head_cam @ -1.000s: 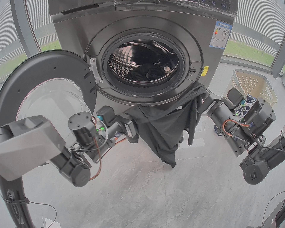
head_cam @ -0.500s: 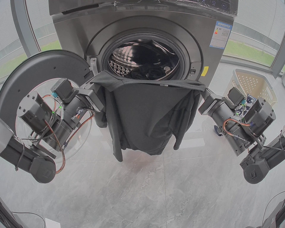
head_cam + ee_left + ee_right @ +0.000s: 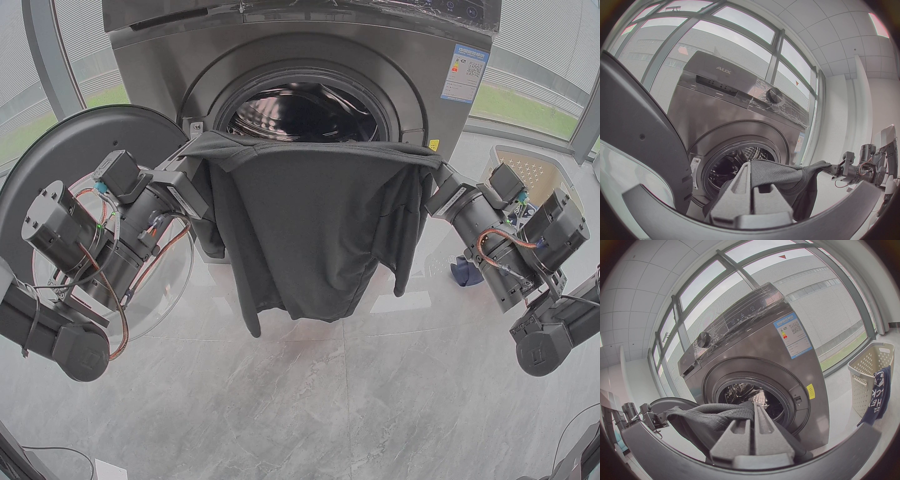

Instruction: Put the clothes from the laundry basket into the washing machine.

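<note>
A dark grey shirt [image 3: 312,212] hangs spread out between my two arms, right in front of the washing machine's round opening [image 3: 306,112]. My left gripper [image 3: 190,156] is shut on its left top corner and my right gripper [image 3: 437,169] is shut on its right top corner. In the left wrist view the closed fingers [image 3: 747,184] pinch the shirt [image 3: 778,175], with the drum [image 3: 737,162] beyond. In the right wrist view the shirt [image 3: 718,421] is clamped by the right gripper [image 3: 753,415]. The beige laundry basket [image 3: 537,175] stands to the right, with a dark blue garment [image 3: 879,393] draped over its rim.
The machine's door [image 3: 94,187] is swung wide open to the left, just behind my left arm. The grey tiled floor [image 3: 312,400] in front lies bare. Windows surround the machine.
My left arm has swung up and left, pulling the bunched shirt out wide. Both grippers then rose a little, bringing the shirt's top edge level with the drum opening.
</note>
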You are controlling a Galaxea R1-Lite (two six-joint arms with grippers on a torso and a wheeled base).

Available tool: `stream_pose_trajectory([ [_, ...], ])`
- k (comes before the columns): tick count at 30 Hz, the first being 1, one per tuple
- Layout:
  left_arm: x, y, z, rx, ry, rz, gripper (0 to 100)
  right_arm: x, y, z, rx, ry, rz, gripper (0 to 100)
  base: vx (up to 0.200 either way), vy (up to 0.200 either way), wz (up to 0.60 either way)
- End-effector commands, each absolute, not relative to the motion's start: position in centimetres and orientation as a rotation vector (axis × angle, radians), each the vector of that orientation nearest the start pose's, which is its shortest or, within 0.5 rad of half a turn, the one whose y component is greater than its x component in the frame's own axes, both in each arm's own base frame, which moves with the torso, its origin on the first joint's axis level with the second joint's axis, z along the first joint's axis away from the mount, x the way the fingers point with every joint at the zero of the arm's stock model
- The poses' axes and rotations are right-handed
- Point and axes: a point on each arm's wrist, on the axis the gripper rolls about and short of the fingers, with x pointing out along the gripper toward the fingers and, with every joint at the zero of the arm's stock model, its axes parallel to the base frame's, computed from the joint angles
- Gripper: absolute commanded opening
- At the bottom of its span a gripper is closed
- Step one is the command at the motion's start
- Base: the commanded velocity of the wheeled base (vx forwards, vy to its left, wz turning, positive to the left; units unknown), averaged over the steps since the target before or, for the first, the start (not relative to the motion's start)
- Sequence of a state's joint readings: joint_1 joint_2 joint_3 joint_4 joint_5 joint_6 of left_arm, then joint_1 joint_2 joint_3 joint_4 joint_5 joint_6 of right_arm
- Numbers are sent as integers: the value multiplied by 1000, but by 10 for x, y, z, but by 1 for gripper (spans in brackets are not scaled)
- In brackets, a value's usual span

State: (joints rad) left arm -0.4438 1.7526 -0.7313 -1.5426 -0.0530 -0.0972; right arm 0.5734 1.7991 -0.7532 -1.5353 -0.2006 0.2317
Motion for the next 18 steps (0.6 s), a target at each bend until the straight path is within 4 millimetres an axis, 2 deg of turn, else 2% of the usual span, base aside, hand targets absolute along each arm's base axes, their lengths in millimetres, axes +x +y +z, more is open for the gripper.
stream_pose_trajectory([
  [1,269,-129,237,-197,-496,-510,0,265,161,230,410,-426,404,0,0,0,0],
  [18,270,-132,233,-197,-482,-517,0,264,159,233,413,-435,403,0,0,0,0],
])
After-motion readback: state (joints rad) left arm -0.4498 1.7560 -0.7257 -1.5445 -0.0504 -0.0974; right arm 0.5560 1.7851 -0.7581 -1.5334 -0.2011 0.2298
